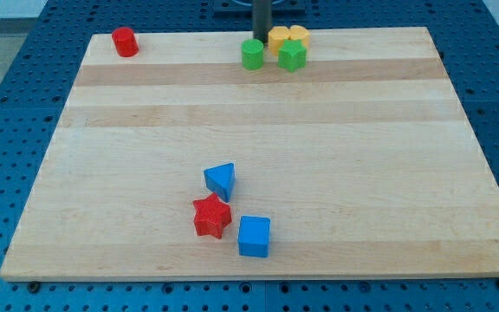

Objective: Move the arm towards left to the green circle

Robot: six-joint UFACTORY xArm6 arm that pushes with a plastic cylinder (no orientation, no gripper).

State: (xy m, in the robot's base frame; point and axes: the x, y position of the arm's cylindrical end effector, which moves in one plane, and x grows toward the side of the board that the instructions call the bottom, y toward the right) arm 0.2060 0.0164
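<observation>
My tip [260, 40] sits at the frame's top centre, just behind the green circle [252, 54], left of the yellow blocks [288, 36]; I have no jaws; green star [292, 56] right of it.

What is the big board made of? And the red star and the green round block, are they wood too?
The board looks like pale wood: it shows grain and long plank stripes, with a smooth matt finish. The red star and green circle show even, solid colour and no grain, so probably plastic or painted wood; the picture cannot settle which. My tip sits just behind the green circle.
</observation>
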